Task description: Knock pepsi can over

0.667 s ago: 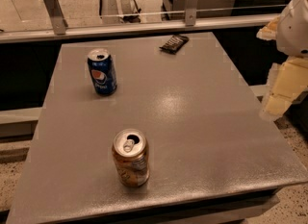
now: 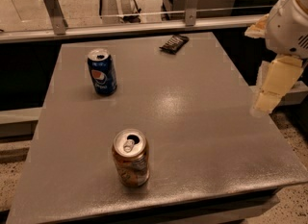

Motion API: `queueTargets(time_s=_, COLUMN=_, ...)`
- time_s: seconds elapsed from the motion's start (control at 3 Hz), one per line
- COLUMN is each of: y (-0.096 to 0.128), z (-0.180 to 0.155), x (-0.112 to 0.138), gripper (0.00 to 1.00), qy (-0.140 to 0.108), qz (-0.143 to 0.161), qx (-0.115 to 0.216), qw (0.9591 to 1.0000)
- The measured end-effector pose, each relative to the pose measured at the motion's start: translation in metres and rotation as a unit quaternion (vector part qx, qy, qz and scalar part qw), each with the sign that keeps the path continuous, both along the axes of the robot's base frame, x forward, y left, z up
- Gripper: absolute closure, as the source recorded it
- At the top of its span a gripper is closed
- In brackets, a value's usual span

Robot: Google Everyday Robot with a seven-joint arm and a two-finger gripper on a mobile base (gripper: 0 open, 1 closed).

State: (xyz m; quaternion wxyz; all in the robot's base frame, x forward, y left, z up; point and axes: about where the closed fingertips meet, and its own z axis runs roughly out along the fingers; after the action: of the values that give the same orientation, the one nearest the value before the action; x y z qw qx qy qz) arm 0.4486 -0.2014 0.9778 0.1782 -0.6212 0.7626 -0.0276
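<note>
A: Where is our can?
B: The pepsi can [image 2: 102,72] stands upright at the table's far left. It is well apart from the orange can [image 2: 130,157] near the front edge and from the dark wrapper [image 2: 173,43] at the back.
A: And the gripper?
B: The gripper [image 2: 269,91] hangs off the table's right side, above its edge and well apart from our can. It is fully open.
A: How will the can handle?
B: We judge it light: it is thin aluminium and the top looks opened, so it may be part empty. It should be stiff enough to take a push without crumpling. It is smooth and round, so a glancing touch may slip off it. Being tall and narrow, it should tip readily.
A: Do we take hold of it?
B: We think there is no need. A push high on its side wall, near the silver rim, should topple it. A low contact would more likely just slide it.
A: The surface?
B: The table [image 2: 202,107] is flat and grey with a slight sheen, so we expect some sliding. Once down, the can could roll, and the left edge is near.
A: The room?
B: A rail [image 2: 144,24] with metal posts runs behind the table. Speckled floor [image 2: 296,127] shows at the right. Our path from the right crosses bare tabletop, the wrapper lies just off that line, and the orange can is well clear.
</note>
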Motion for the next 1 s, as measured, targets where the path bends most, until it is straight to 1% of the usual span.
queueTargets(time_s=0.33, y=0.061, z=-0.019, x=0.029, gripper=0.00, qy=0.002, qz=0.067, qx=0.060, qw=0.9959)
queueTargets(time_s=0.67, y=0.134, z=-0.037, x=0.044, gripper=0.00, qy=0.006, qz=0.140, qx=0.137, qw=0.9806)
queueTargets(time_s=1.0, y=0.212, z=-0.040, x=0.048, gripper=0.00, qy=0.030, qz=0.185, qx=0.234, qw=0.9541)
